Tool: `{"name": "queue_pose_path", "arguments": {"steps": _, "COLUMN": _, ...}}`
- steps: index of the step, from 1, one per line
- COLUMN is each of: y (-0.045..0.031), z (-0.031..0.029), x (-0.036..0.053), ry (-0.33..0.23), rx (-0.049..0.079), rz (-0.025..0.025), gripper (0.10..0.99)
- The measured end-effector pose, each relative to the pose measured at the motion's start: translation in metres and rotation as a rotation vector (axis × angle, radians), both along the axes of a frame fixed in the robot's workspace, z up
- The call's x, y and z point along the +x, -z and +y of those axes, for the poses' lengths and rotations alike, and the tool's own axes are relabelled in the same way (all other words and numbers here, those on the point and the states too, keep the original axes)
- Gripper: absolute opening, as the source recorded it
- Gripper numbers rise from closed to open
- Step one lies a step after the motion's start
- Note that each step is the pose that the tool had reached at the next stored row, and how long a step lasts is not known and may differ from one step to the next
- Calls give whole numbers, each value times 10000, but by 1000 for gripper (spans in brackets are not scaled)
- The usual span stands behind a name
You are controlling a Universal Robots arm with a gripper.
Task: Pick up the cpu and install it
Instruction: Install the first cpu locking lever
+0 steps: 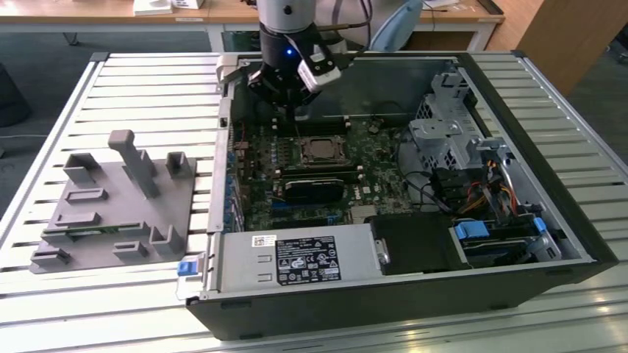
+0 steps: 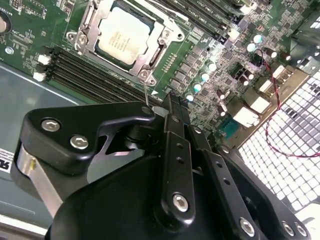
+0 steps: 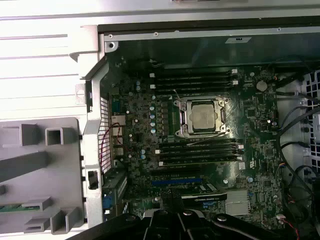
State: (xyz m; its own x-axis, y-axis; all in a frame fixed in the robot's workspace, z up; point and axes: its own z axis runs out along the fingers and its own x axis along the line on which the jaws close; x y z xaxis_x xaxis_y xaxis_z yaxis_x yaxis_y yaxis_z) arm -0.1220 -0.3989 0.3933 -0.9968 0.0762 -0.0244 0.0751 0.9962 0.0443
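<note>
A square, silver-topped cpu (image 2: 121,39) sits seated in the motherboard socket (image 2: 150,62), while the gripper (image 2: 167,107), fingers together and empty, hovers nearby.

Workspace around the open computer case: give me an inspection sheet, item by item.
Surface: slatted metal table carrying an open computer case and a grey fixture plate.
Job's things: the cpu lies in the motherboard socket, its silver top exposed; it shows in both wrist views and the exterior view.
Clutter: grey fixture blocks upright on the plate, beside the case at the exterior view's left.
Grippers: the gripper hangs above the motherboard's far edge, apart from the cpu, holding nothing visible.
Cables: bundled black, orange and blue wires by the drive bays; a thin red wire near the rear panel.
Surroundings: wooden desks behind the table.
</note>
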Motion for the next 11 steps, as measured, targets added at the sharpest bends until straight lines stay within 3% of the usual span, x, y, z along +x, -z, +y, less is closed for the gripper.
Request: {"name": "queue_pose_path", "arguments": {"steps": 11, "y": 0, "z": 0, "x": 0, "ry": 0, "rx": 0, "rz": -1, "gripper": 106}}
